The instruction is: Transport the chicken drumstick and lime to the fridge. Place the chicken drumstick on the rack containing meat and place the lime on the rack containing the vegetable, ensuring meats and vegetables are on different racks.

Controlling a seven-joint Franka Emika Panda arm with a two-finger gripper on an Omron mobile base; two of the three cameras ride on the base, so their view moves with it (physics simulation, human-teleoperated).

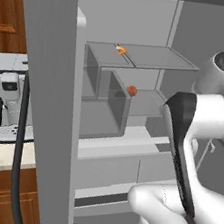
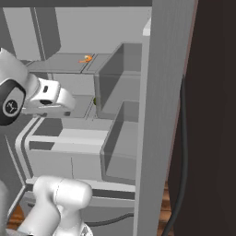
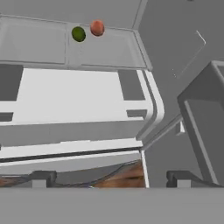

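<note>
Hand view shows lime (image 3: 78,33) just beside vegetable (image 3: 97,28).

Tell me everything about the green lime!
The lime is a small, round, dark green ball with a smooth, slightly shiny skin. It sits on a pale, see-through shelf inside the fridge, right beside a red-orange ball of about the same size; whether the two touch I cannot tell. Nothing grips it. From the right base view just a sliver of it peeks out behind a door bin.
</note>
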